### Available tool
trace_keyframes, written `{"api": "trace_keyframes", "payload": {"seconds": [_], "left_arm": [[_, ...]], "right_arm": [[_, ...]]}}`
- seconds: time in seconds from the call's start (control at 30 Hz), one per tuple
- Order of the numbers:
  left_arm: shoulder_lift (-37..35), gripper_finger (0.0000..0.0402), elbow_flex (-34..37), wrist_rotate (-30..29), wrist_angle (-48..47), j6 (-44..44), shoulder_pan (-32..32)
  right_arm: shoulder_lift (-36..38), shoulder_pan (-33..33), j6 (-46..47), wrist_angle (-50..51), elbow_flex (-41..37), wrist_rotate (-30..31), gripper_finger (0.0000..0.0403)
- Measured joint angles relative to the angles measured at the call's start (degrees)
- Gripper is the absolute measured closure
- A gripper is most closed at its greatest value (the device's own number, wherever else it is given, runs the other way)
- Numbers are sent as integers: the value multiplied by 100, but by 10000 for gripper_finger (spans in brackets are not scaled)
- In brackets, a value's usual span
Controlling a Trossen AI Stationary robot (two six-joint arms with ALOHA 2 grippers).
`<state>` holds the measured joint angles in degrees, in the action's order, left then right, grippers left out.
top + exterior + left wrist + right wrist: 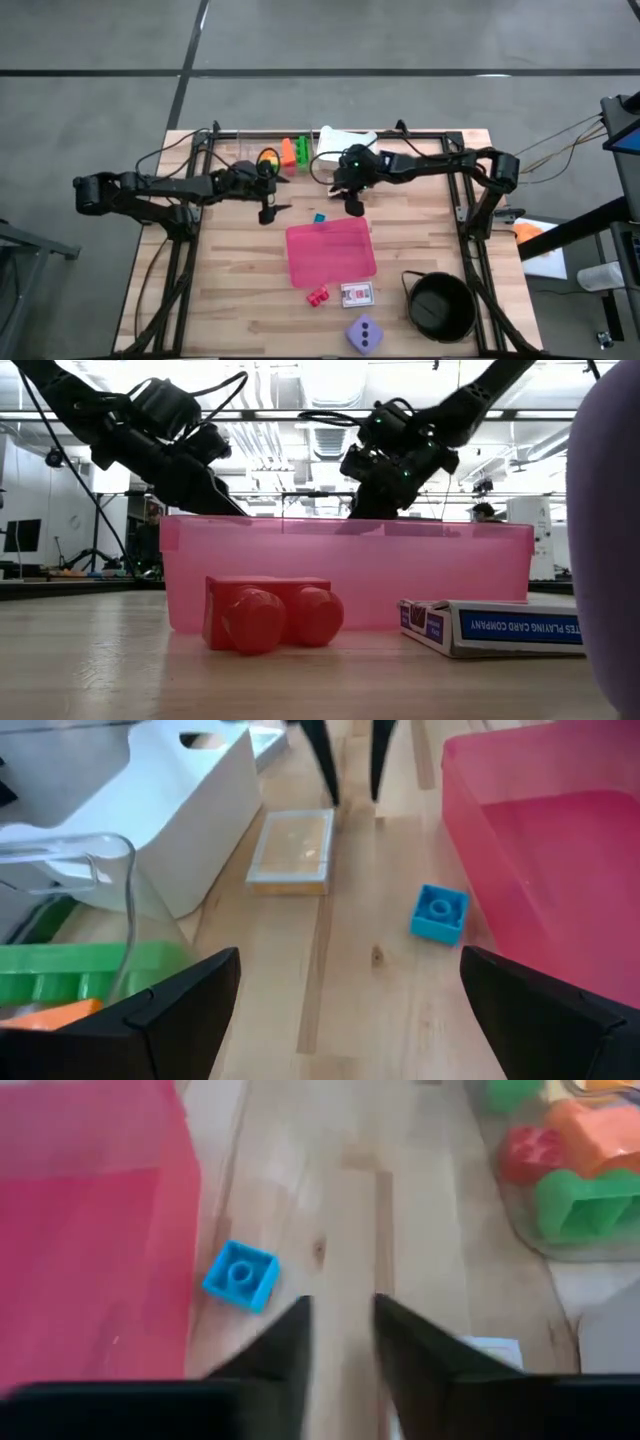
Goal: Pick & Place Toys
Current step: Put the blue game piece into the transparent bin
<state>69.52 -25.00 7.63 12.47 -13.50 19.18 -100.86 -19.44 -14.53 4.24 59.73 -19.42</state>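
On the wooden table (240,300), the biggest thing near the middle is the pink tray (331,252), and nothing can be seen inside it in the high view. Toward the near edge lie the lilac die (364,333), a card box (357,294) and a red brick (318,296); a black bowl (441,306) stands to the right. At the far side a clear container (560,1170) holds green, orange and red bricks. The small blue brick (319,217) lies on the wood just beyond the middle of the far edge of the tray, not touching it.

The left gripper (268,214) hangs a little to the left of this brick with its fingers spread wide, holding nothing. The right gripper (354,207) hangs just to its right, its fingers close together but with a narrow gap, also holding nothing.

I judge the step in hand is the approach to the blue brick. The next move calls for one gripper to come down over it, fingers on two flat sides, without pushing it against the tray wall.
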Motion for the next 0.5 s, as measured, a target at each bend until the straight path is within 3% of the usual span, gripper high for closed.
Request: {"api": "trace_keyframes", "payload": {"seconds": [0.1,0.27,0.5], "left_arm": [[0,24,1,-3,-144,-3,0],[0,24,3,-133,-253,-17,4],[0,24,5,-150,-298,-17,4]], "right_arm": [[0,6,-213,414,236,-86,370],[-125,11,-262,591,474,-730,383],[-590,119,-331,1033,868,-870,385]]}}
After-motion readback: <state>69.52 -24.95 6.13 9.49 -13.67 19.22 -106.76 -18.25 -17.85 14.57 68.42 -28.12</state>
